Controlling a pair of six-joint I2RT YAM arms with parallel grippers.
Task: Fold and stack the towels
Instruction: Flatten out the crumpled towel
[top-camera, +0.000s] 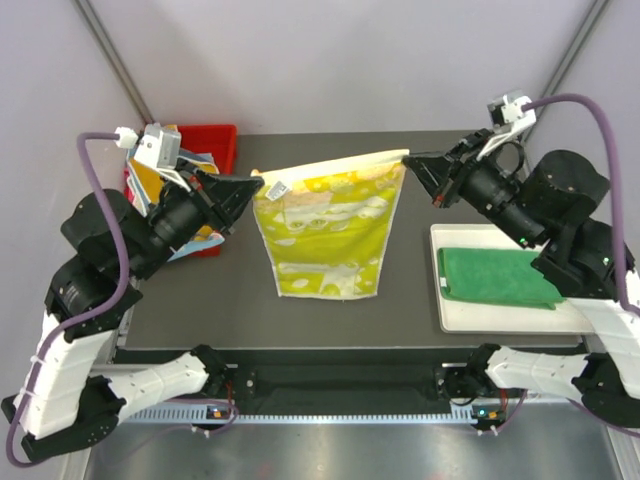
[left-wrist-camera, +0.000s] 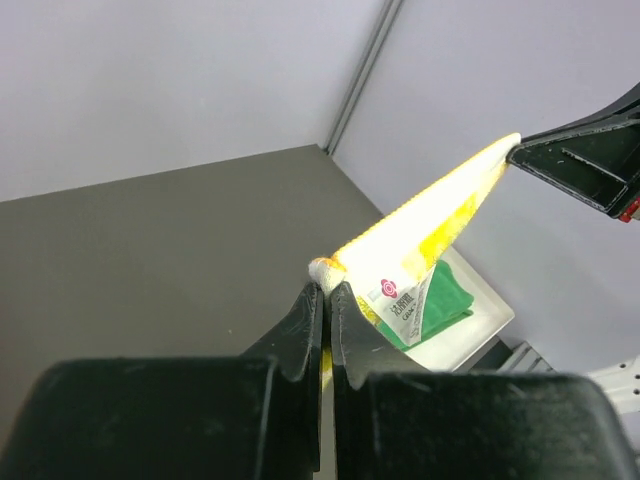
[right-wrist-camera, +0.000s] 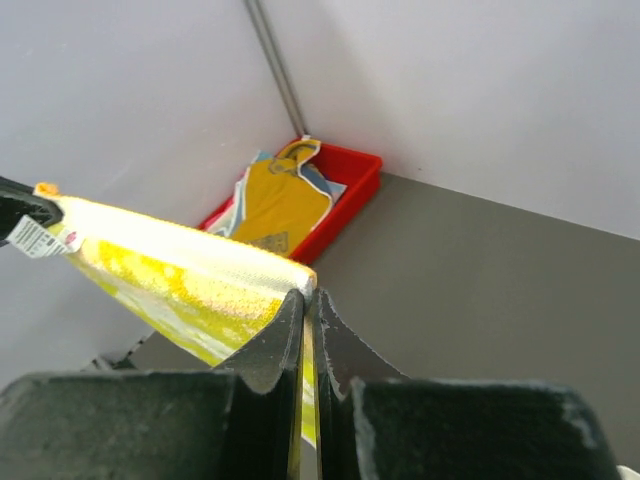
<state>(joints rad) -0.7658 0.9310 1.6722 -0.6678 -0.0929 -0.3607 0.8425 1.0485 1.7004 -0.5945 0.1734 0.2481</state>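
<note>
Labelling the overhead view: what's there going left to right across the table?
red bin → left claw, shut on one top corner → yellow patterned towel, stretched between the two claws → right claw, shut on the other top corner → white tray with the green towel lying on it.

yellow pastel-patterned cloth towel (top-camera: 325, 235): soft terry, nubbly pile, matt. small white printed label (left-wrist-camera: 398, 297) at its corner, smooth.
folded green cloth towel (top-camera: 495, 278): fuzzy, matt.
white flat tray (top-camera: 450, 318): smooth, faint sheen.
red plastic bin (top-camera: 218, 135): glossy.
dark grey tabletop (top-camera: 190, 300): matt, even.
left gripper (left-wrist-camera: 326, 285), right gripper (right-wrist-camera: 309, 295): black matt moulded plastic.
</note>
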